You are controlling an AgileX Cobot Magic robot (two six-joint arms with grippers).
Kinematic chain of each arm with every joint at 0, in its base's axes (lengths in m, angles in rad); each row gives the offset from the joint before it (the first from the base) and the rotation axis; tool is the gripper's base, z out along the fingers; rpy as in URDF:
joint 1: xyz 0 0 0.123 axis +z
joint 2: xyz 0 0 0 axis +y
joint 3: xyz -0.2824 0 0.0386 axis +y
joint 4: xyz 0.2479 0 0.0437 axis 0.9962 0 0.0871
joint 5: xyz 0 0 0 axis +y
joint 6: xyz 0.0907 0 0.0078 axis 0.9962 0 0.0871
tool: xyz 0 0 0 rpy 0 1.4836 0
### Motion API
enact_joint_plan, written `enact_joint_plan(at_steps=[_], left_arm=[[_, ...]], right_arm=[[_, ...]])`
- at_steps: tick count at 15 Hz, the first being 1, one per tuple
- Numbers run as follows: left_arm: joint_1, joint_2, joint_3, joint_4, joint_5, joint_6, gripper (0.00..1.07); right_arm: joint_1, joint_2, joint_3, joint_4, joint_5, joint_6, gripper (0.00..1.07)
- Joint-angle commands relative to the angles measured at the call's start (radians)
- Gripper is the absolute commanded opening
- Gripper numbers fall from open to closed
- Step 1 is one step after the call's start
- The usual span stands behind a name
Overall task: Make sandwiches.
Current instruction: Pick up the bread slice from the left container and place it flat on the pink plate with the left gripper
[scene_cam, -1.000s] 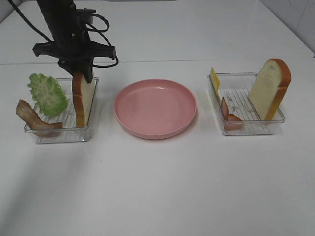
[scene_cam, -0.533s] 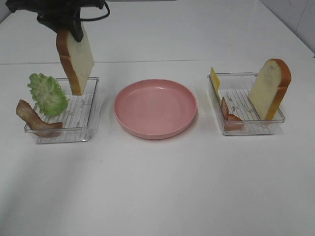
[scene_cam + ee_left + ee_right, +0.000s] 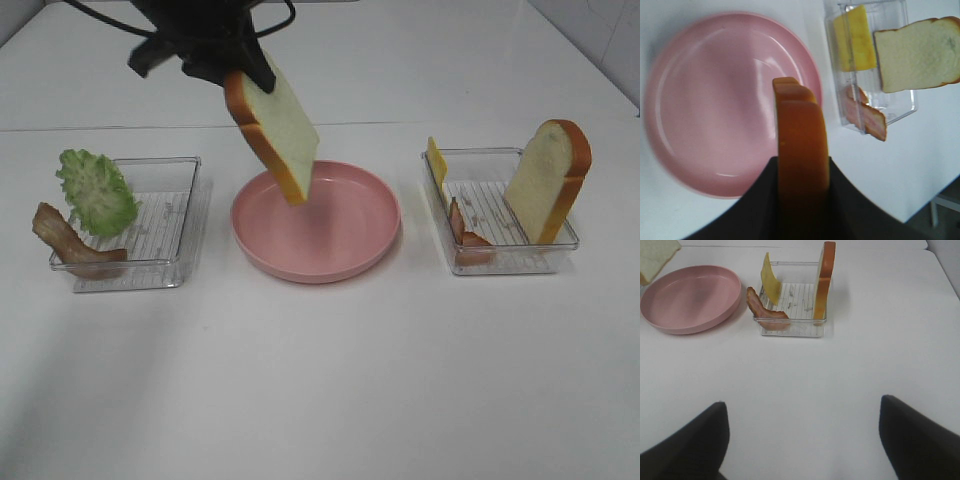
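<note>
The left gripper [image 3: 232, 68] grips 1 bread slice [image 3: 276, 128], tilted above the pink plate [image 3: 350, 230]; the right gripper [image 3: 802, 432] is wide open, empty.

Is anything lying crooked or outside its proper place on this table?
Yes. In the left tray, the bacon strip and lettuce leaf hang over the rim. In the right tray, the bread slice stands on edge, leaning.
</note>
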Motion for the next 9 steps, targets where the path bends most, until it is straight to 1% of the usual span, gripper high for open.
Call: enact_joint_plan(at_steps=[1, 3, 5, 9], left_arm=[[-0.002, 0.091, 0.003, -0.188, -0.058, 0.072, 0.0], [-0.002, 0.151, 0.003, -0.277, -0.095, 0.089, 0.0], [-0.002, 0.201, 0.003, -0.297, -0.129, 0.106, 0.0], [-0.002, 0.254, 0.003, -0.303, -0.183, 0.105, 0.0]], right_arm=[[0.0, -0.009, -0.001, -0.004, -0.01, -0.003, 0.78], [0.0, -0.009, -0.001, -0.004, -0.01, -0.003, 0.78], [0.0, -0.009, -0.001, -0.004, -0.01, -0.003, 0.78], [0.0, -0.009, -0.001, -0.004, -0.01, -0.003, 0.78]])
